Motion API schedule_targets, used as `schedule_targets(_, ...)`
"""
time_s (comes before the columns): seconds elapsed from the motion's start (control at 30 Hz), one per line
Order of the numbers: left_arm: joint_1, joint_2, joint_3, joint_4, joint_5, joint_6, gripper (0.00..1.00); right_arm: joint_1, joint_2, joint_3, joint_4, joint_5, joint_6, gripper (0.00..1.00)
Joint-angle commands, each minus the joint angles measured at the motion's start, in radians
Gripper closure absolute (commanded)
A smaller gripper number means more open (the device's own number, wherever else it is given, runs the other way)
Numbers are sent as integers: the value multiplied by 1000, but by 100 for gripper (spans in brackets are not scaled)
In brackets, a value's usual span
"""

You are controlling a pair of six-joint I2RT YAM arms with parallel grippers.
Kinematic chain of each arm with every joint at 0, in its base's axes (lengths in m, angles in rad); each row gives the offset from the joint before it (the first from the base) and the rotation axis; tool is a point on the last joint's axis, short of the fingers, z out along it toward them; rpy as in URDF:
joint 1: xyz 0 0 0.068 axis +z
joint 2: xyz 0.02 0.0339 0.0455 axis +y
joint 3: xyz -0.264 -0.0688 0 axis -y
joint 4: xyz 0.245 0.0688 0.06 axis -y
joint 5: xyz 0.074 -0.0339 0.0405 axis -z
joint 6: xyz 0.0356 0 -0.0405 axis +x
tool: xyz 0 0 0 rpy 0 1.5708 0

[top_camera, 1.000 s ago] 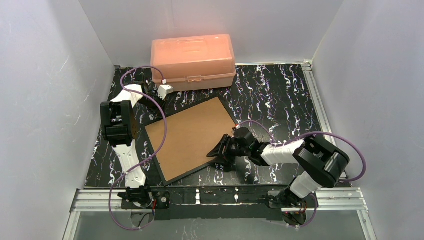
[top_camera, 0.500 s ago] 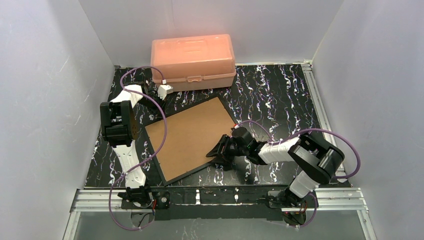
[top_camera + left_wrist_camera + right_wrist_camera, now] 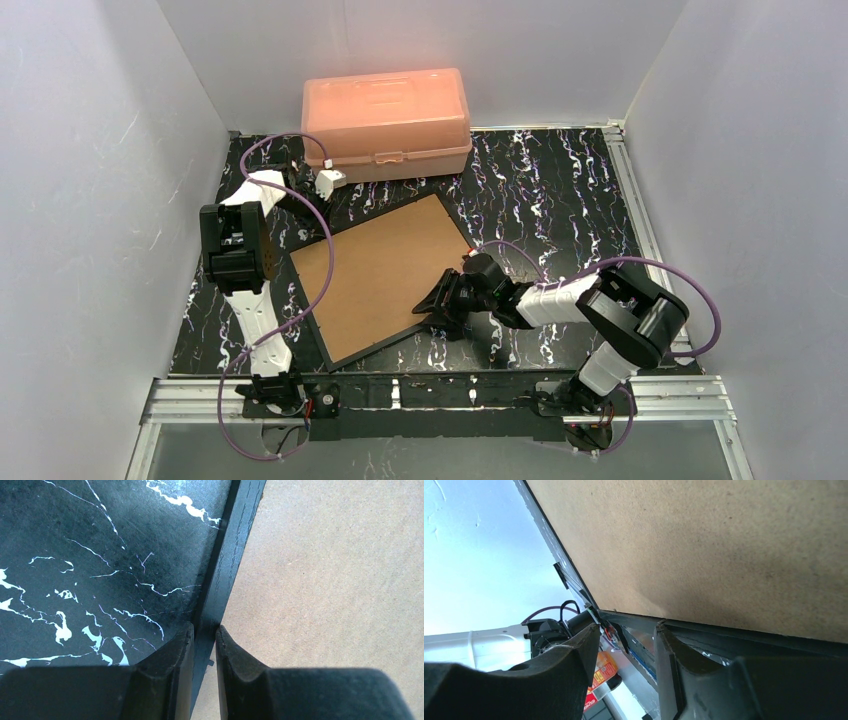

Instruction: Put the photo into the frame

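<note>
The black frame (image 3: pixel 380 343) lies at an angle in the middle of the table, its inside covered by a brown backing board (image 3: pixel 385 265). The photo is hidden. My left gripper (image 3: pixel 204 627) points down at the frame's far-left rim (image 3: pixel 235 540), one finger on the table side and one on the board (image 3: pixel 325 580) side, shut on the rim. My right gripper (image 3: pixel 440 303) is low at the frame's near-right edge. Its jaws (image 3: pixel 626 627) stand open, one finger against the rim (image 3: pixel 749 637) under the board (image 3: pixel 724 545). Orange and blue patches show between them; I cannot tell what they are.
A peach plastic box (image 3: pixel 387 120) stands closed at the back, just behind the frame's far corner. White walls enclose the table on three sides. A metal rail (image 3: pixel 450 395) runs along the near edge by the arm bases.
My right arm's elbow has shifted a little to the left and its jaws have narrowed slightly. The frame and the left arm have not moved.
</note>
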Motion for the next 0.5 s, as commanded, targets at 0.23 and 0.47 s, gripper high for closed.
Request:
schedule_targets(0.23,-11,3,-39,-129,-14,5,99,0,29,36,-16,45,-8,50)
schedule_targets(0.47,-11,4,-39,-134,-12,7,100,0,65,33,26,34,3,49)
